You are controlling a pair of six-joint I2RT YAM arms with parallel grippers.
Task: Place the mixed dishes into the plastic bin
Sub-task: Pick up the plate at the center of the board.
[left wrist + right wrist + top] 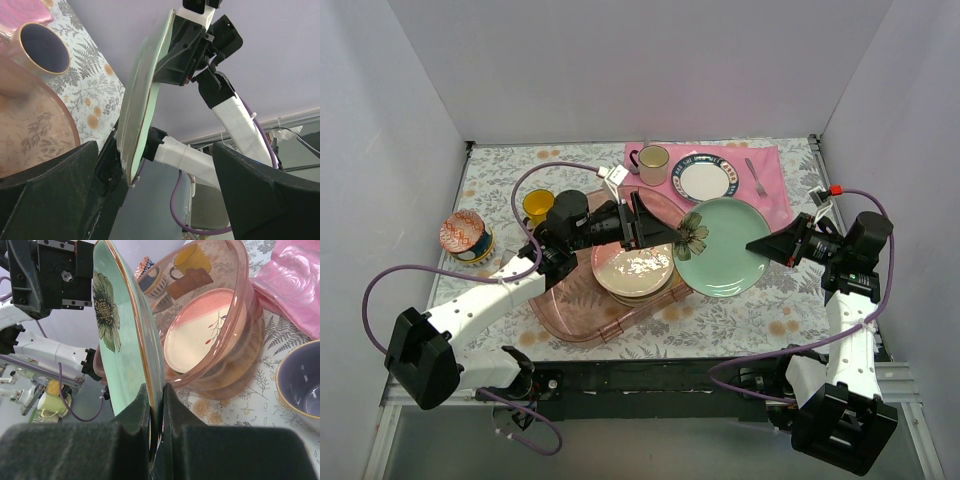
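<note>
My right gripper [767, 246] [156, 390] is shut on the right rim of the large mint-green plate [725, 265] [125, 340] [142, 95]. It holds the plate above the table, overlapping the pink plastic bin's [570, 318] [240, 315] right rim. My left gripper [660, 228] [155, 150] is open, with the plate's flowered left edge between its fingers, close to one finger. Stacked cream plates [635, 270] [200, 335] lie in the bin. The yellow mug [537, 206] and patterned bowl [465, 237] stand left of the bin. The grey mug with a dark-blue inside [44, 47] [300, 385] stands below the plate, hidden in the top view.
At the back, a pink cloth [775, 195] holds a blue-rimmed white plate [705, 178], a fork [757, 177] and a cream mug [653, 163]. White walls close in the table on the left, back and right.
</note>
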